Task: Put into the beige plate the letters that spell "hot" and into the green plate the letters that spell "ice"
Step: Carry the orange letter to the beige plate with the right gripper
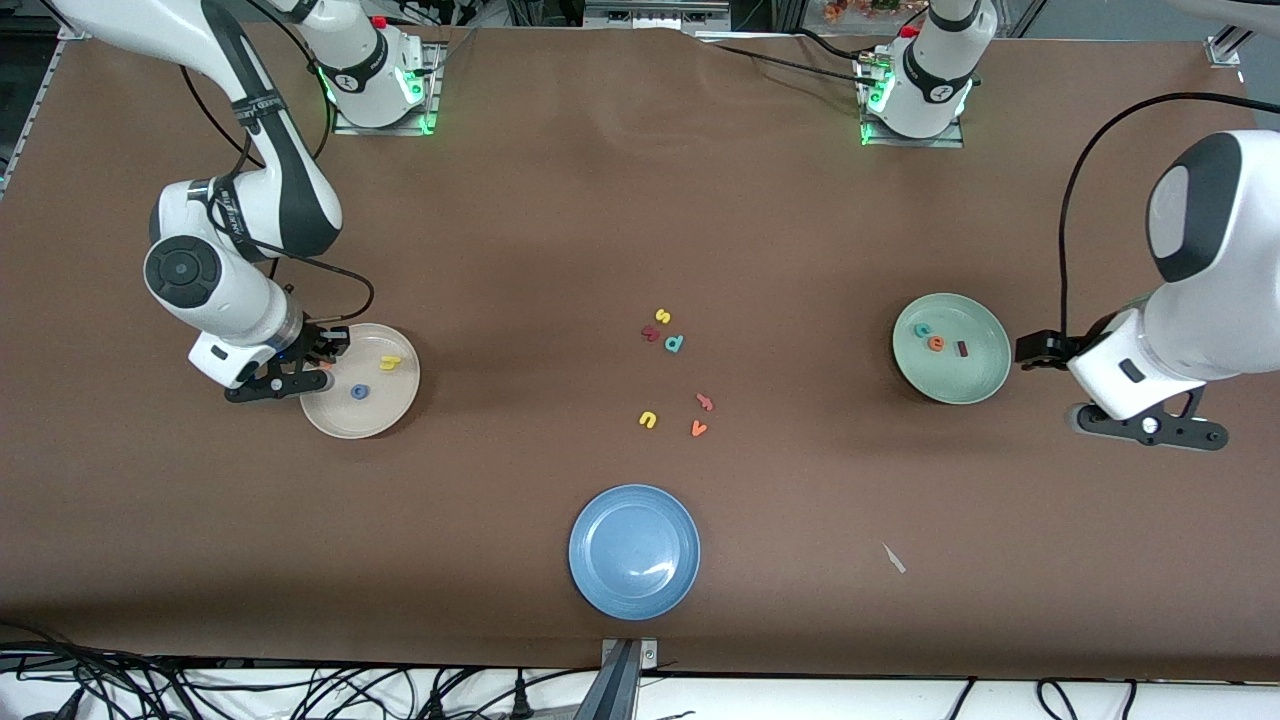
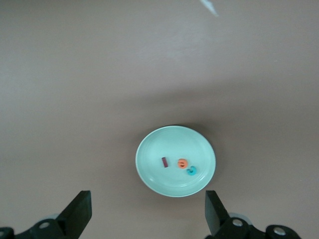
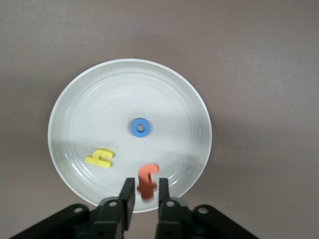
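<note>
The beige plate lies toward the right arm's end of the table. On it are the yellow h and the blue o. My right gripper hangs over the plate's rim, slightly open. The orange t is loose and blurred between its fingers, with gaps on both sides. The green plate holds the teal c, orange e and dark red i. My left gripper is moving away from that plate, open and empty.
A blue plate sits nearest the front camera. Mid-table lie loose letters: yellow s, dark red k, teal p, yellow u, and two orange ones. A white scrap lies nearer the camera.
</note>
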Controlling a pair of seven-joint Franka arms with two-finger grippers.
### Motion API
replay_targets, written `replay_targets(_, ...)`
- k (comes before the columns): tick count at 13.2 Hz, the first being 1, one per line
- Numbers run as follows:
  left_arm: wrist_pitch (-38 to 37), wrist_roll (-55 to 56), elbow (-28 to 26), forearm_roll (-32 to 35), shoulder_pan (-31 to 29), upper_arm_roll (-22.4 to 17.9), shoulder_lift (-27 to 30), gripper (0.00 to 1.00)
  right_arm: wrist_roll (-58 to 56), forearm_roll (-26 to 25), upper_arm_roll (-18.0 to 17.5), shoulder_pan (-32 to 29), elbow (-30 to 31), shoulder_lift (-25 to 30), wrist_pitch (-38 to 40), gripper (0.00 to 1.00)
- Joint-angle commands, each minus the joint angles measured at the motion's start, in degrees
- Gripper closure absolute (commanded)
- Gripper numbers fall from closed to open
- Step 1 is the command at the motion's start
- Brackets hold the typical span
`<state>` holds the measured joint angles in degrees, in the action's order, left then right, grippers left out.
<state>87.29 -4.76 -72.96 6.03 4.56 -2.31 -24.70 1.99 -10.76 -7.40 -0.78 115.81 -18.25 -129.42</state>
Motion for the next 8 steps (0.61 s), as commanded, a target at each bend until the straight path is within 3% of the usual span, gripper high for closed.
replay_targets(1,-0.98,-1.84,0.10,-1.29,-2.98,-0.15,0.88,0.00,-0.85,3.45,0.54,-0.81,-0.06,0.49,-0.22,0.17)
replay_targets(2,-0.98,-1.84,0.10,-1.46,-2.89,0.03,0.97,0.00,-0.94,4.42,1.41,-0.81,-0.15,0.40,-0.22,0.01)
replay_targets(6,-0.98,-1.48,0.72,-1.46,-2.27,0.56,1.05,0.00,-1.20,5.57,2.21,-0.81,-0.85,2.85,1.61,0.00)
replay_targets(8,-0.98,-1.57,1.07,-1.64,-2.27,0.38,1.23,0.00,-0.85,8.80,2.21,-0.81,-3.21,5.40,7.91,0.00)
